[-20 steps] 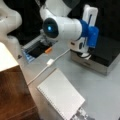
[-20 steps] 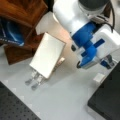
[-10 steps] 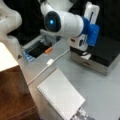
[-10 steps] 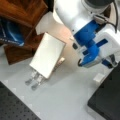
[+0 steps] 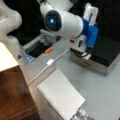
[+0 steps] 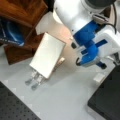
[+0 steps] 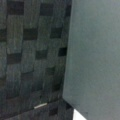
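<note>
Gripper: blue-and-white gripper (image 5: 86, 55) hangs at the near edge of the black box (image 5: 107, 53) in a front view; also seen at a front view's right (image 6: 82, 61); fingers mostly hidden behind the blue housing, so I cannot tell whether they are spread or pressed together
Nearest thing: black box, flat dark top over a pale grey side wall, towards a front view's right; the gripper sits just over its left corner, touching or not cannot be told
Wrist view: shows no fingers; a dark woven surface (image 7: 32, 57) with a checked weave fills the left, a smooth grey-green panel (image 7: 97, 55) the right, meeting along a straight near-vertical edge
White pad: rectangular, flat, matte, with a dotted edge like a spiral binding (image 5: 61, 97); lies well apart from the gripper, towards a front view's bottom; in a front view (image 6: 47, 55) it lies tilted at the left of the arm, metal clips poking from its lower end
Cable: thin white cable with a small square white plug (image 5: 50, 62), running across the grey table (image 5: 105, 92) between pad and gripper
Orange piece: small, oblong (image 5: 48, 50), just beside the open dark tray (image 5: 37, 48)
Wood: brown glossy wooden block (image 5: 15, 92) at a front view's left
Table: smooth, grey, matte
</note>
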Robot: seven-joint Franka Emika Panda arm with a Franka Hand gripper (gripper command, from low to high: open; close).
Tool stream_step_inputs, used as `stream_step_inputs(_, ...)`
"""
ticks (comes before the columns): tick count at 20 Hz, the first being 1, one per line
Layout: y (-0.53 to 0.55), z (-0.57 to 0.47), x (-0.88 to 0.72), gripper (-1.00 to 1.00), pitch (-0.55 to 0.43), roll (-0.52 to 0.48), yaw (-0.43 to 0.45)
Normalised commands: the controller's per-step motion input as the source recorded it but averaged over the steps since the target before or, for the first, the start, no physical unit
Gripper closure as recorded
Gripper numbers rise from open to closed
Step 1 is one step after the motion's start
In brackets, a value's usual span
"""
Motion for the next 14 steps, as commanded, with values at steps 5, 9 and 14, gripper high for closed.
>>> stream_step_inputs(5, -0.3, -0.36, 0.01, -1.0, -0.073, -0.105, 0.142)
stream_step_inputs(9, -0.31, -0.43, 0.01, -1.0, -0.11, -0.063, 0.14)
stream_step_inputs(14, -0.23, -0.36, 0.03, -1.0, -0.121, -0.018, 0.135)
